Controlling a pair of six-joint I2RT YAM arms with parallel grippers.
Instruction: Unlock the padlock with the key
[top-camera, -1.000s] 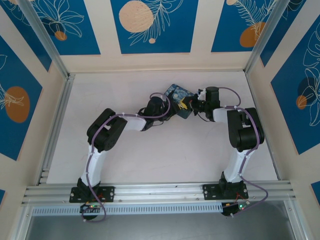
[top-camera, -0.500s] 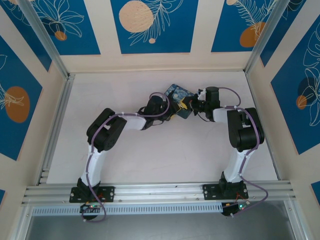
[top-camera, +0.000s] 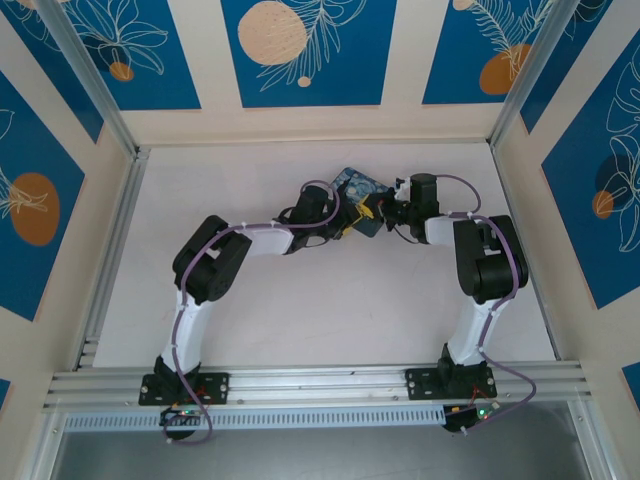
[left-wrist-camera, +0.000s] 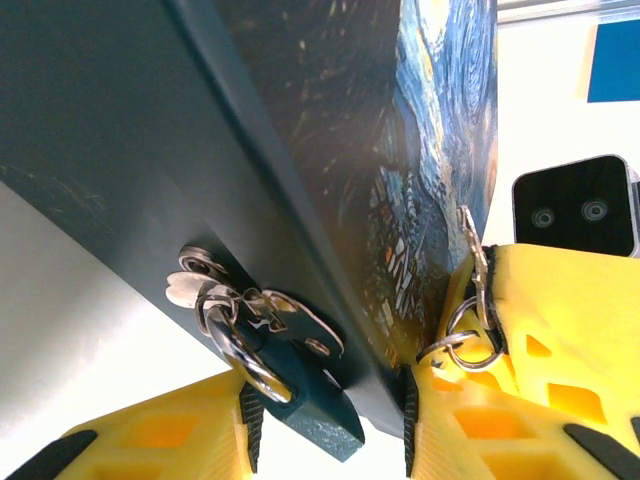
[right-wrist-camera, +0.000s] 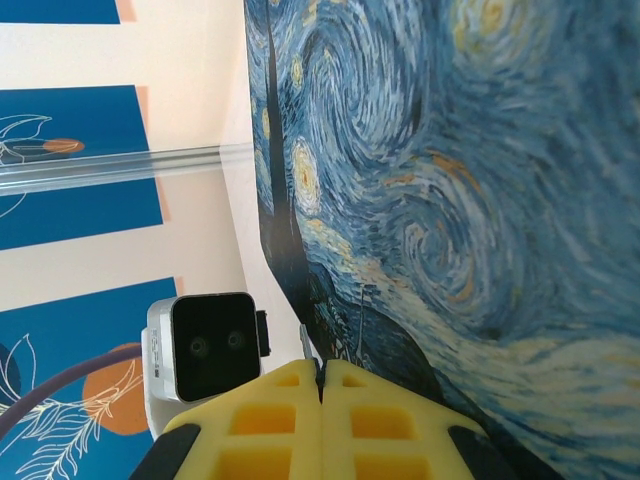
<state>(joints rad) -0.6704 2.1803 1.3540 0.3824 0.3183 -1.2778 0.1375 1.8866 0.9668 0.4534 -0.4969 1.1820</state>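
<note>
Padlock (left-wrist-camera: 305, 405) sits between left jaws (grip unclear to us); right jaws, three o'clock, pinch key (left-wrist-camera: 476, 255). We fear skewed entry swinging it aside.

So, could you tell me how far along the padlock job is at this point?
Done: the right gripper is shut on the key, whose tip pokes out of the closed jaws. In hand: the left gripper straddles the padlock, which hangs from the painted box; whether it grips is unclear. Left: the shackle looks closed, so the key has to go in and turn.
</note>
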